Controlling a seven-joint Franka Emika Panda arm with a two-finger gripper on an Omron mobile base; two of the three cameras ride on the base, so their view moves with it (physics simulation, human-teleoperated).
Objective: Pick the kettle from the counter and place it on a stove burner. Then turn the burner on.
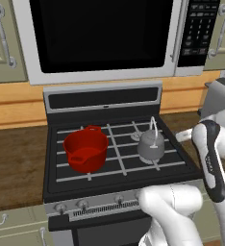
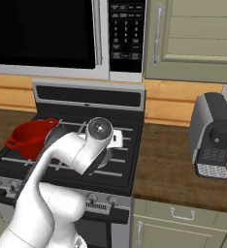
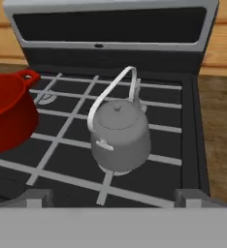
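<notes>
The small grey kettle (image 1: 150, 145) stands upright on the black cooktop's front right stove burner (image 3: 116, 169), its wire handle arched up and its spout toward the front. In the hand view the kettle (image 3: 119, 133) sits a short way in front of my gripper (image 3: 113, 201). The gripper is open: its fingertips (image 3: 35, 198) stand wide apart with nothing between them, back from the kettle near the stove's front edge. In the right base view my arm hides the kettle. The dark wood counter (image 2: 173, 162) runs on both sides of the stove.
A red two-handled pot (image 1: 86, 149) fills the front left burner, a hand's width left of the kettle. Control knobs (image 1: 82, 204) line the stove's front panel. A microwave (image 1: 100, 33) hangs above. A coffee machine (image 2: 213, 135) stands on the right counter.
</notes>
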